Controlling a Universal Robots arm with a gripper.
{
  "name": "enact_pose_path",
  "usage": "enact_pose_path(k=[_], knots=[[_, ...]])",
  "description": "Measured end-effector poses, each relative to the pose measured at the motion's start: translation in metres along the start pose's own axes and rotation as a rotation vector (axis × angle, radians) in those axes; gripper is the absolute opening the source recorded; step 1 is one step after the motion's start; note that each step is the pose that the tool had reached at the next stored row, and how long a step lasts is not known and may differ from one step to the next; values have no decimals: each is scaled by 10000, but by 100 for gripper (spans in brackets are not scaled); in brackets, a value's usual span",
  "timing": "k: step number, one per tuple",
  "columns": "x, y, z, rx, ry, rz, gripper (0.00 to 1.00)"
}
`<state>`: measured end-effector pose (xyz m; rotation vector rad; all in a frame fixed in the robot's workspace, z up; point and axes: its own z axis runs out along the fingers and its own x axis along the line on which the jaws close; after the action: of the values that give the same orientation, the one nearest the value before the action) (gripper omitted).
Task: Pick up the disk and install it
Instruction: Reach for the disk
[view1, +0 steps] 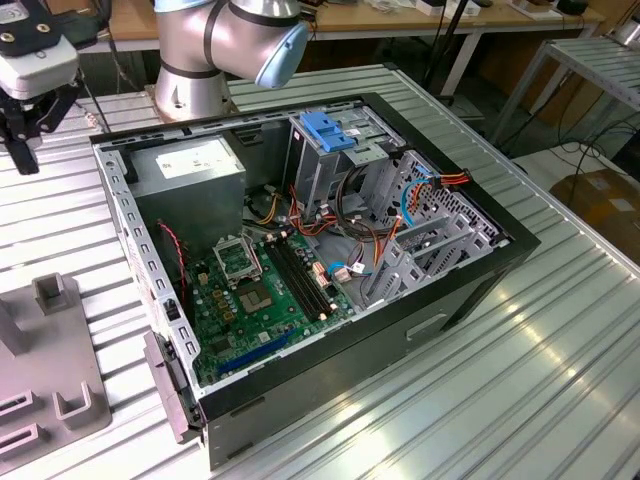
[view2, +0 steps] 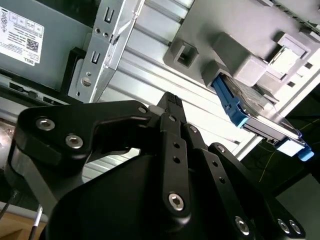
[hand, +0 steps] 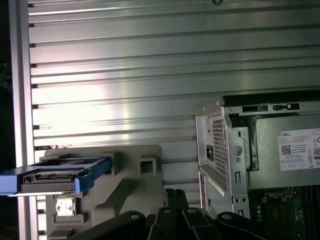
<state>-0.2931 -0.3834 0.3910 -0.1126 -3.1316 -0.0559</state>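
The disk (view2: 260, 119), a grey metal drive in bright blue rails, stands on edge in a slot of a grey holder (view2: 240, 45) on the ribbed table. In the first wrist view the disk (hand: 55, 179) sticks out from the same holder (hand: 135, 185). My gripper (view2: 170, 102) hangs above the table between the holder and the open computer case, apart from the disk, with its black fingers shut together on nothing. Its fingertips (hand: 175, 196) point toward the table. In the exterior view the gripper (view1: 22, 150) is at the far left, beyond the case's corner.
The open computer case (view1: 480, 270) lies on its side mid-table, showing a green motherboard (view1: 260, 295), a power supply (view1: 190, 165) and a metal drive cage topped by a blue bracket (view1: 330, 130). Loose cables cross the inside. Part of the grey holder (view1: 50, 370) sits at the exterior view's left.
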Motion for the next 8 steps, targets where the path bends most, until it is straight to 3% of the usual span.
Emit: enact_pose_path(k=[8], knots=[[278, -12, 3, 0, 5, -46, 10]])
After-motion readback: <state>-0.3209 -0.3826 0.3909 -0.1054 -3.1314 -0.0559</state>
